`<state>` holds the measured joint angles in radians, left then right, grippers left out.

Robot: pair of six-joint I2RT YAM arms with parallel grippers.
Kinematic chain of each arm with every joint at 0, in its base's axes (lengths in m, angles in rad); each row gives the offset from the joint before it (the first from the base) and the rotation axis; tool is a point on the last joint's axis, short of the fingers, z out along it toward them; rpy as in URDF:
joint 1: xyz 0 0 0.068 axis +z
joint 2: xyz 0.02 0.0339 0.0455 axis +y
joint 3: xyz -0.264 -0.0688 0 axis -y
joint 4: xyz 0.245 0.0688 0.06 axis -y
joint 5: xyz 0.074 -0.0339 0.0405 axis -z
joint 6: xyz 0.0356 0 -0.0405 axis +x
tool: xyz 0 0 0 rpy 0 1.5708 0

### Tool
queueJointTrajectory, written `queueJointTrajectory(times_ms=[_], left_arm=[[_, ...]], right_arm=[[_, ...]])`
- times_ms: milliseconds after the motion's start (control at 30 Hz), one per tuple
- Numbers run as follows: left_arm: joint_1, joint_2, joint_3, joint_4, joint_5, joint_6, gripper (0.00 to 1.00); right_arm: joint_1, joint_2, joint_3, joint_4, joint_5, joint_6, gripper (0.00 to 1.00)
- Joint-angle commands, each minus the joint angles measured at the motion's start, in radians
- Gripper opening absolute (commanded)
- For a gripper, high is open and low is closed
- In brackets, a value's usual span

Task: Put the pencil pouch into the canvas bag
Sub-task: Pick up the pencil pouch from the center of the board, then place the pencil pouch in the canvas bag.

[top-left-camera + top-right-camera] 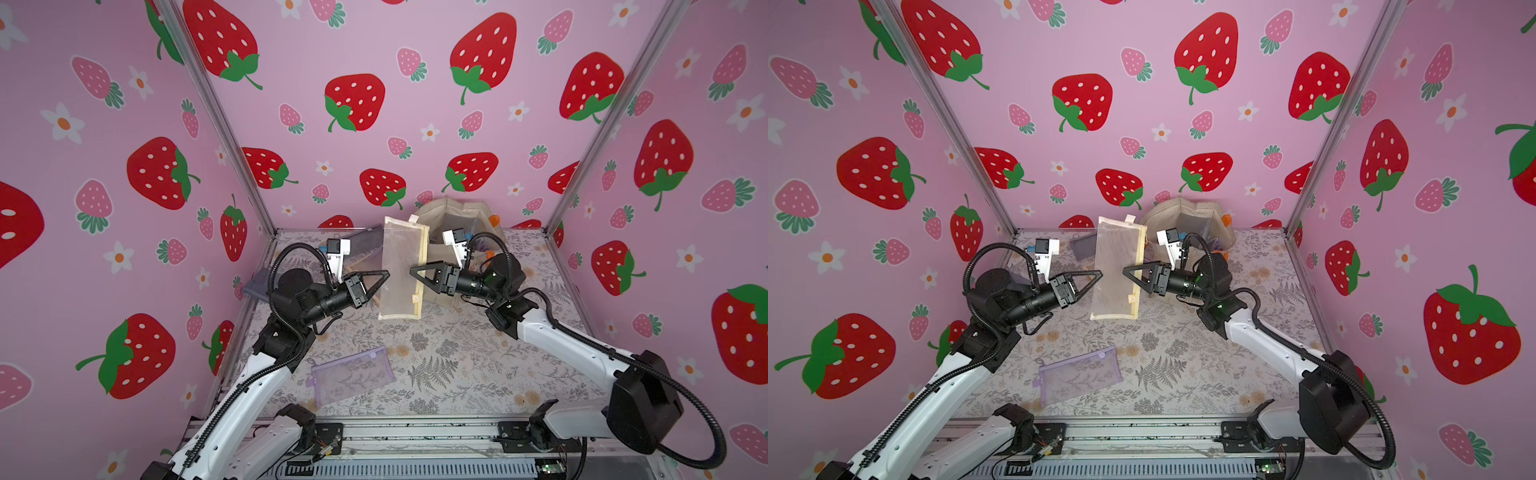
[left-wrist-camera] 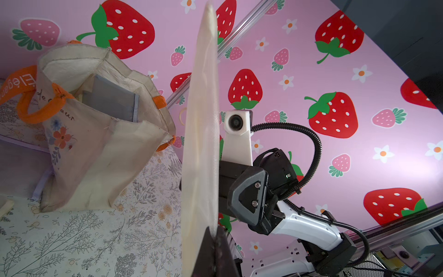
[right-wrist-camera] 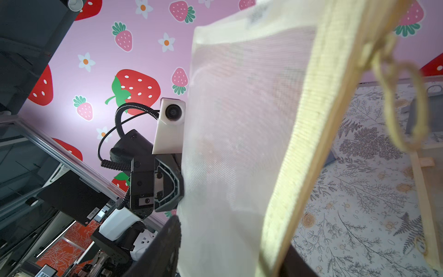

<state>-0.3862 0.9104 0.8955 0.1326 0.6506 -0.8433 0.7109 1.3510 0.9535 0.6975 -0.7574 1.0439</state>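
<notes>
A cream mesh pencil pouch [image 1: 401,270] [image 1: 1115,270] hangs upright above the middle of the table in both top views. My left gripper [image 1: 385,276] [image 2: 213,237] is shut on its left edge. My right gripper [image 1: 414,271] [image 3: 233,254] stands open at the zipper edge, one jaw on each side of the pouch [image 3: 239,144], not pinching it. The canvas bag [image 1: 440,212] [image 2: 96,167], cream with orange handles and a floral print, stands open at the back of the table behind the right gripper.
A grey pouch [image 2: 110,100] stands inside the bag. A purple mesh pouch [image 1: 353,374] lies flat near the front left. Another grey pouch [image 1: 365,241] lies at the back left. Strawberry-print walls close in three sides.
</notes>
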Motion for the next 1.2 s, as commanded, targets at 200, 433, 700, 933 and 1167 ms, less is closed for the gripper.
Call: queueJointTrajectory(times_ms=[200,433,700,933,1167], left_arm=[[-0.005,-0.018,0.002,0.031,-0.014,-0.003,0.0],[-0.005,-0.024,0.023,-0.079,-0.046,0.05,0.0],[-0.005,-0.026,0.003,-0.259,-0.159,0.133,0.58],[-0.005,-0.013,-0.001,-0.358,-0.198,0.19,0.73],[-0.004,-0.027,0.004,-0.389,-0.201,0.214,0.75]], right_arm=[[-0.007,-0.056,-0.003,-0.012,0.004,-0.047,0.21],[-0.017,-0.101,0.003,-0.144,0.033,-0.122,0.01],[-0.188,-0.156,0.137,-0.581,0.042,-0.303,0.0],[-0.443,0.001,0.436,-0.912,0.002,-0.444,0.0],[-0.558,0.27,0.729,-1.014,0.066,-0.55,0.0]])
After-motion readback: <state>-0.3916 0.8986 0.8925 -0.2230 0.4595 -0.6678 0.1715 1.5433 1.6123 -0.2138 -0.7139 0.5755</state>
